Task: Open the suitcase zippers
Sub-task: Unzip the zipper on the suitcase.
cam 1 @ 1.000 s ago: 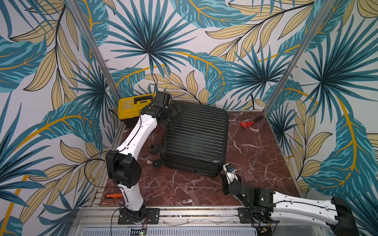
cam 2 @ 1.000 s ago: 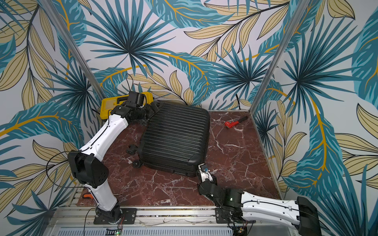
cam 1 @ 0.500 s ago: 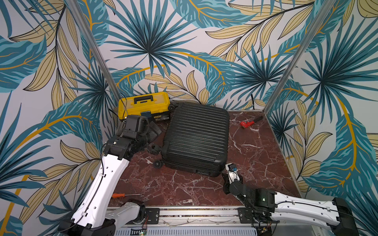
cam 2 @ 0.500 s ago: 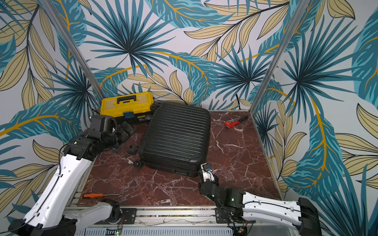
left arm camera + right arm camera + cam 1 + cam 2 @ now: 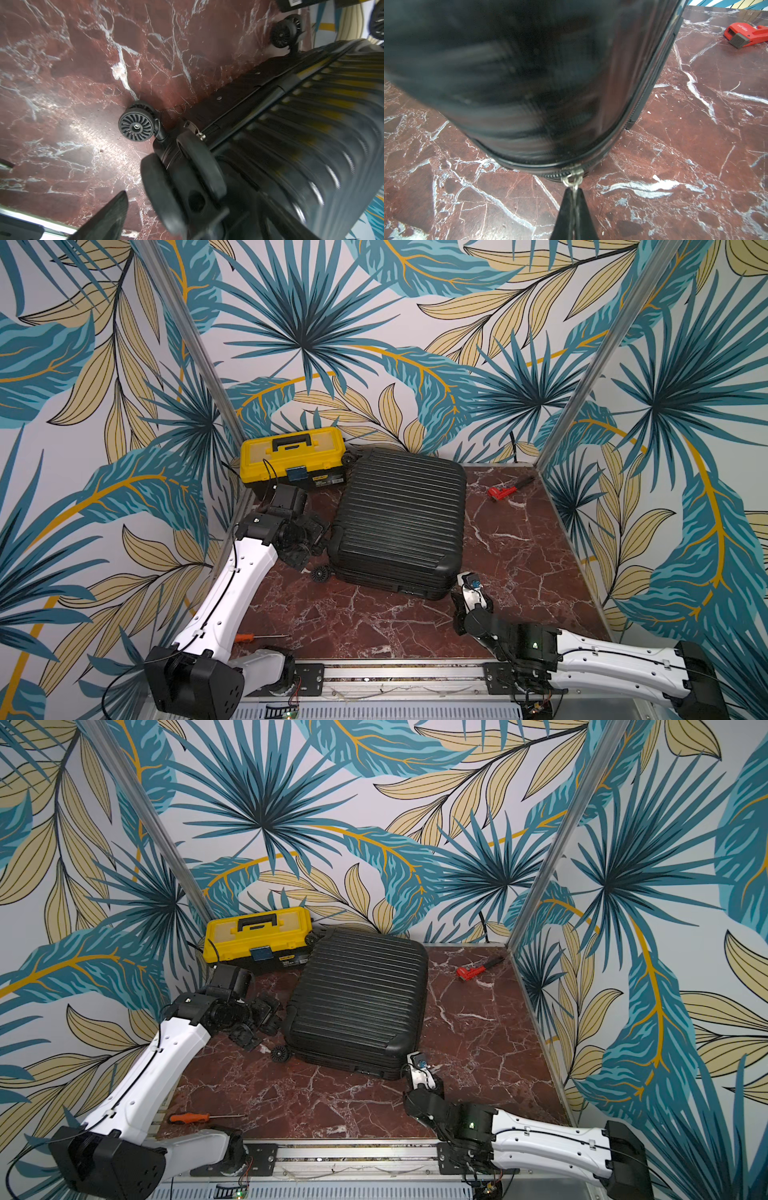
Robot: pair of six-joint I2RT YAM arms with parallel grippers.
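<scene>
The black ribbed suitcase (image 5: 399, 522) lies flat on the marble floor in both top views. My left gripper (image 5: 311, 545) stands open beside the suitcase's near-left wheel corner. Both of its fingers (image 5: 108, 216) show in the left wrist view, on either side of a blurred caster (image 5: 180, 180). A small silver zip pull (image 5: 197, 133) sits on the zippers' track (image 5: 214, 127) at that corner. My right gripper (image 5: 574, 193) is at the near-right corner, shut on a second silver pull (image 5: 573, 179). From there the track (image 5: 636, 108) runs up the side seam.
A yellow-and-black toolbox (image 5: 293, 456) stands against the back wall, touching the suitcase's far-left corner. A red wrench (image 5: 496, 492) lies at the back right, and an orange screwdriver (image 5: 249, 637) at the front left. Patterned walls close in three sides.
My left arm has swung back from the suitcase's far corner by the toolbox to its near-left wheel corner. The right gripper keeps its hold and has barely shifted.
</scene>
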